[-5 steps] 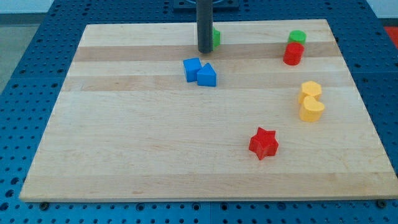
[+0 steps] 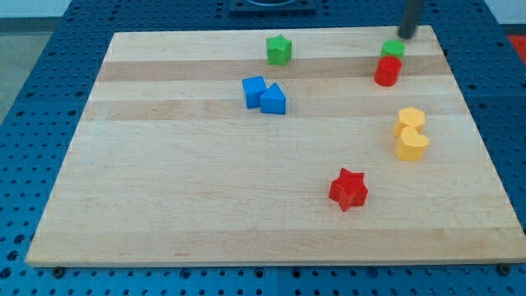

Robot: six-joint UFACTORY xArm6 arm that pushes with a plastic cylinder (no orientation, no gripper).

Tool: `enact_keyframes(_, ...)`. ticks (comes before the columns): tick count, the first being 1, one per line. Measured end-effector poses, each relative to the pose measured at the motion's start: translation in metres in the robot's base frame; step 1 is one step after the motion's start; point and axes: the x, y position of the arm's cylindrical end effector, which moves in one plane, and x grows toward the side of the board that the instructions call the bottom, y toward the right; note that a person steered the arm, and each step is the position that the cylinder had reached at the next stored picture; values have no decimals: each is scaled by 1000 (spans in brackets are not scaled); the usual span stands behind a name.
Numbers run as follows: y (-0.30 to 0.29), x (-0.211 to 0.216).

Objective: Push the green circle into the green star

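The green circle (image 2: 393, 49) sits near the board's top right, touching the red cylinder (image 2: 387, 71) just below it. The green star (image 2: 279, 49) sits near the top edge, left of centre-right, well apart from the circle. My tip (image 2: 407, 35) is blurred at the view's top right, just above and to the right of the green circle, near the board's top edge.
A blue cube (image 2: 254, 91) and a blue triangular block (image 2: 274, 99) touch below the green star. Two yellow blocks (image 2: 411, 133) sit at the right. A red star (image 2: 348, 189) lies lower centre-right. The wooden board (image 2: 164, 181) rests on a blue pegboard.
My tip has moved from in front of the green star far to the right, to beside the green circle. The star now shows in full. No block has moved.
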Motion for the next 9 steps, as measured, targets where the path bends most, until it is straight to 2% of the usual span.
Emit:
enact_keyframes(1, 14, 35)
enact_keyframes(2, -61, 51)
enact_keyframes(3, -171, 51)
enact_keyframes(4, -226, 51)
enact_keyframes(5, -214, 48)
enact_keyframes(7, -91, 33)
enact_keyframes(8, -99, 48)
enact_keyframes(9, -144, 76)
